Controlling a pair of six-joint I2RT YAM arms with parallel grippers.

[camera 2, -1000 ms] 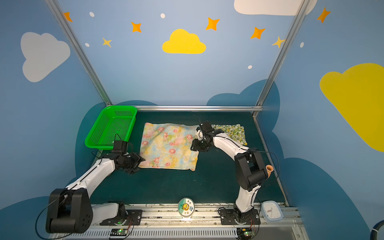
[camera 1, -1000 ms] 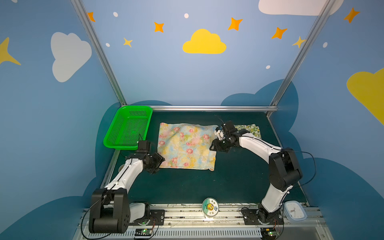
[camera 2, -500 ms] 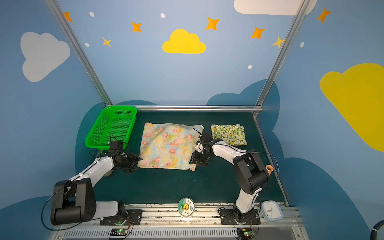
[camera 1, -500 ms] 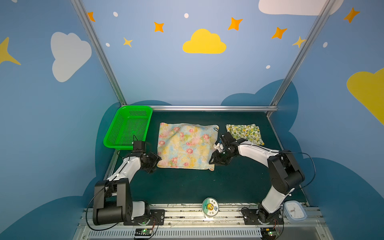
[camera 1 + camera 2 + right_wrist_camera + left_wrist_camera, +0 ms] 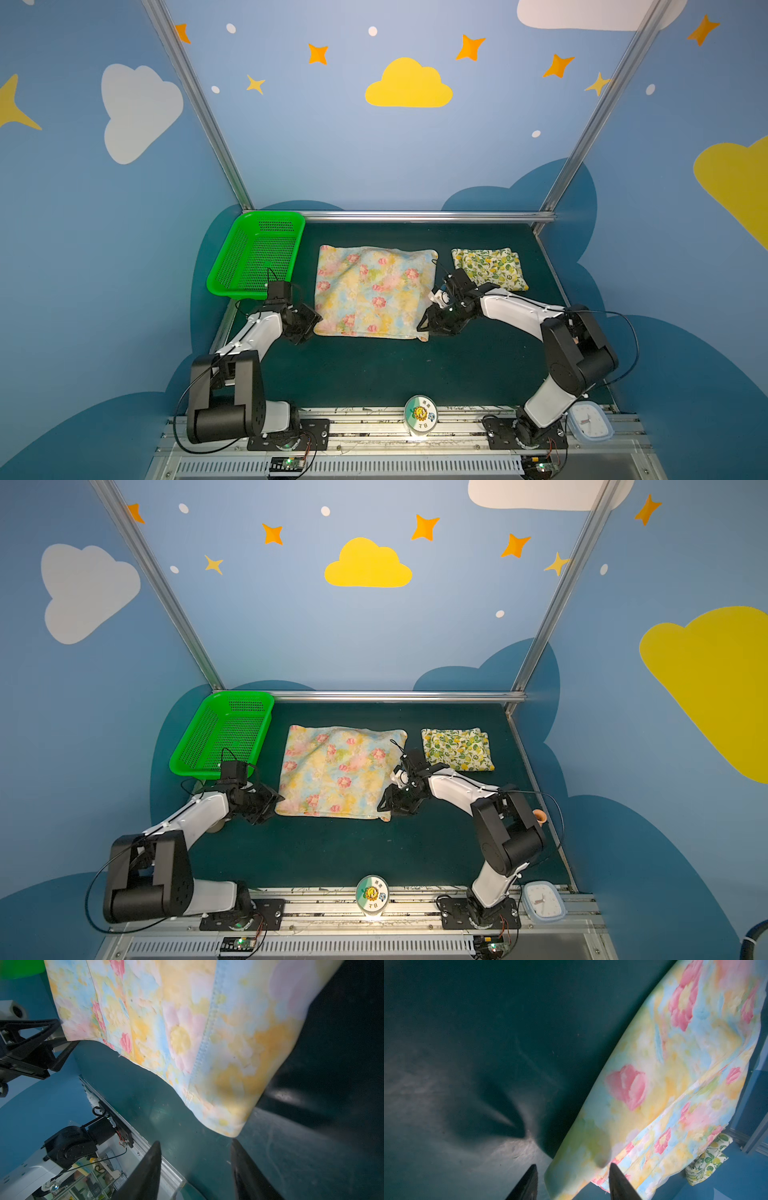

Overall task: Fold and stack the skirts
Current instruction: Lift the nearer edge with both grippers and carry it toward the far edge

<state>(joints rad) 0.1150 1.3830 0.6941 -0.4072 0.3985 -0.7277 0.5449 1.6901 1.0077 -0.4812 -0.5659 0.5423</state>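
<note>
While poised with parted, empty jaws at lower corners of the flowered skirt (image 5: pixel 374 291): fold seemingly pending; needs simultaneous pinch, even lift.

Lemon skirt (image 5: pixel 708 1161) peeks out, mostly hidden behind the flowered skirt (image 5: pixel 664 1088) (left wrist view).

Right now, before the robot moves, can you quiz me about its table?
1. True or false: the small folded cream lemon-print skirt lies inside the green plastic mesh basket.
2. Which lies spread flat between the left hand and right hand? A) wide pale yellow pink-flowered skirt B) lemon-print skirt C) basket
3. Is either hand gripping cloth yet?
Key: 1 false; 2 A; 3 no, both stand open at the pink-flowered skirt's near corners.
</note>
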